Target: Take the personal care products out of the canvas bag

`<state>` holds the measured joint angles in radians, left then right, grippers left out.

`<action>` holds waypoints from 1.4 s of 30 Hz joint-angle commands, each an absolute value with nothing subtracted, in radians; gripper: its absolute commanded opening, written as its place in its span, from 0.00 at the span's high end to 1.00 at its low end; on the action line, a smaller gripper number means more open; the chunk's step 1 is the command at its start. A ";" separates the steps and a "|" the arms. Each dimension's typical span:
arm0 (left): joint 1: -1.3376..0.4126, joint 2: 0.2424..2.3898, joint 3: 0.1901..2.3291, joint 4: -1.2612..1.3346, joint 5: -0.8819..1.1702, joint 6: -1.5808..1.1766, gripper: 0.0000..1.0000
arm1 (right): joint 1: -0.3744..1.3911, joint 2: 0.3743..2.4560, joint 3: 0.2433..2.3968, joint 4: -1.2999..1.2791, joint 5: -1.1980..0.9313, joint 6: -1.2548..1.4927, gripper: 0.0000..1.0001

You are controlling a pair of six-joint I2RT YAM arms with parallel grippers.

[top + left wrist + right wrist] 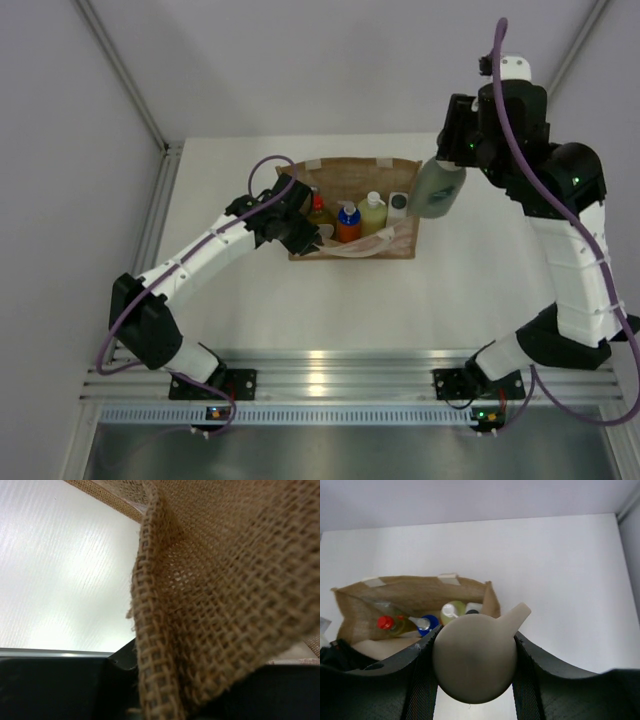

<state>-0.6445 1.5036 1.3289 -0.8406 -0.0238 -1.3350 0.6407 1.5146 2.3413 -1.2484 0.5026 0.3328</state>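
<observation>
White tabletop (pixel 300 300) stretches to the right of the canvas bag (pixel 350 178), which sits mid-table toward the far side, so that is where you should carry the grey-green beige-pump bottle (pixel 437 192). Your right gripper (pixel 475 685) has its jaws partly spread around the bottle's pump top, holding it above the bag's right end; lower it upright, well apart from the bag, before releasing. Your left gripper (pixel 298 236) is pinched tight on the bag's front wall near its left end (a useful anchor), so leave it there.
</observation>
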 commanded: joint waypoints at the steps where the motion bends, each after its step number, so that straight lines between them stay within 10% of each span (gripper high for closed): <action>1: -0.649 1.548 1.324 -0.827 -0.005 -1.335 0.86 | 0.554 1.445 2.307 -1.167 0.563 0.315 1.00; 18: -0.647 1.528 1.336 -0.828 -0.005 -1.309 0.86 | 0.275 1.146 1.423 -0.488 0.497 0.183 1.00; 39: -0.647 1.505 1.339 -0.830 0.058 -1.293 0.85 | 0.153 1.266 1.039 -0.158 0.288 0.146 1.00; 42: -0.647 1.497 1.344 -0.830 0.063 -1.293 0.86 | 0.153 1.252 1.005 -0.153 0.282 0.153 0.86</action>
